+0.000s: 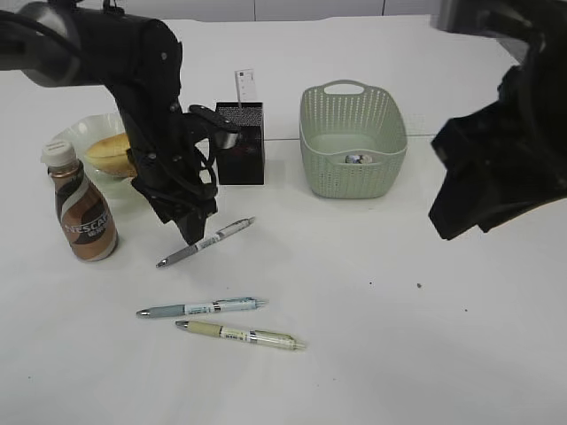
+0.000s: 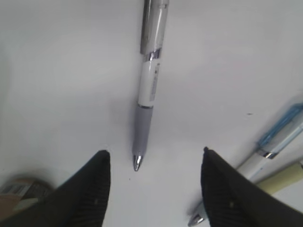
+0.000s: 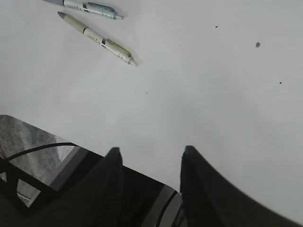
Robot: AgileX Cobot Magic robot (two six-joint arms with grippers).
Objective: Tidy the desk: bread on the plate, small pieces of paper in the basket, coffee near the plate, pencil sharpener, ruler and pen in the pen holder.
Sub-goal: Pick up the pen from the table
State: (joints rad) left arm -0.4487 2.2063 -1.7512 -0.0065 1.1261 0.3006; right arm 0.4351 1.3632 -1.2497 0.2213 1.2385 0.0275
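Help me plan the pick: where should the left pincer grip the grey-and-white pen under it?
Probably from straight above, closing across the white mid-barrel of the grey-and-white pen: it lies flat on the desk, alone, and the left pincer is open astride its tip.

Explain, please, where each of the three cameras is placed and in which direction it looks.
Exterior view: in front of the desk, above it, looking down at a slant; both black arms show, the left gripper over the grey pen.
Left wrist view: on the left arm, looking down between its open jaws at the grey pen.
Right wrist view: on the right arm, looking down at bare desk past the right gripper, jaws apart and empty.
Shared: the blue pen and the beige pen appear in all three views.
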